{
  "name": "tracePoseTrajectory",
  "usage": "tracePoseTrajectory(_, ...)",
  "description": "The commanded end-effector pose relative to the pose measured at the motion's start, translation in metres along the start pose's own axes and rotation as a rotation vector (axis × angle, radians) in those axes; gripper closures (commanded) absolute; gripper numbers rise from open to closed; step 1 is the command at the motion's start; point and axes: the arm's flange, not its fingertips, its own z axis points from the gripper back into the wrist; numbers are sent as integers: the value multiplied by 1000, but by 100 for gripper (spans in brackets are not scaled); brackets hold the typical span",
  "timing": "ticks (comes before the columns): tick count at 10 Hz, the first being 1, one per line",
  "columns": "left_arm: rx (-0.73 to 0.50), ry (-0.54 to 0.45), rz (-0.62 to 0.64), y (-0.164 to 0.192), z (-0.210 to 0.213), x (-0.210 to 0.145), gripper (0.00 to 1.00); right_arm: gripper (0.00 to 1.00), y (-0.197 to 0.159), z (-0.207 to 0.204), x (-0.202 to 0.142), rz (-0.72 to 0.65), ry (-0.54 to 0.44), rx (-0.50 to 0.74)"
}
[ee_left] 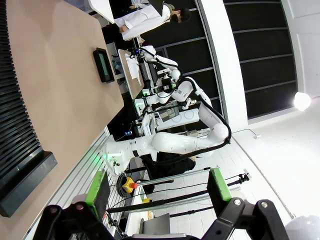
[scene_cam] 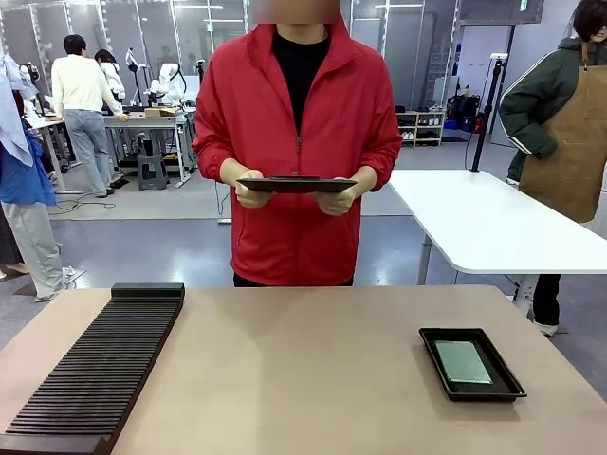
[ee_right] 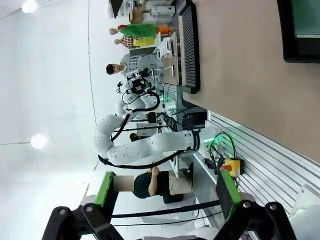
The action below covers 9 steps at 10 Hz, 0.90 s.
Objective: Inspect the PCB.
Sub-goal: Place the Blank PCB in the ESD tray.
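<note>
At the bottom edge of the left wrist view, the left gripper (ee_left: 159, 192) rises with its two green-padded fingers (ee_left: 98, 192) spread wide and nothing between them; its black knuckles are cut off by the frame. Likewise the right gripper (ee_right: 166, 194) in the right wrist view stands released, its green pads (ee_right: 226, 192) far apart around empty air.

On the near left of the tan table (scene_cam: 303, 370), a long black ribbed rack (scene_cam: 95, 370) runs toward the camera, its near end cut off by the picture's lower edge. Over on the near right lies a shallow black tray (scene_cam: 471, 363), and the PCB (scene_cam: 463, 361) rests flat inside it, a speckled grey-green rectangle; any print or parts on it are too small to make out. From the left wrist camera the tray (ee_left: 104, 65) appears small and far off, well apart from the fingers. From the right wrist camera only a corner of the tray (ee_right: 292, 35) shows, cut by the frame's top right, with a strip of the board (ee_right: 310, 17) inside it, also well away from the pads.

Beyond the far edge stands a person in a red jacket (scene_cam: 298, 133), holding a dark flat tablet (scene_cam: 297, 184) level in both hands. No writing can be read anywhere.
</note>
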Motion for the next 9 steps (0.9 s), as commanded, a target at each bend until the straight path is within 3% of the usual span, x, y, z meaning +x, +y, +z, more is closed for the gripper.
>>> tracePoseTrajectory(1,4,2,1,-3,0,0,0,0,4,2,-1,1,15,-6)
tracePoseTrajectory(9,4,2,1,-3,0,0,0,0,4,2,-1,1,15,-6)
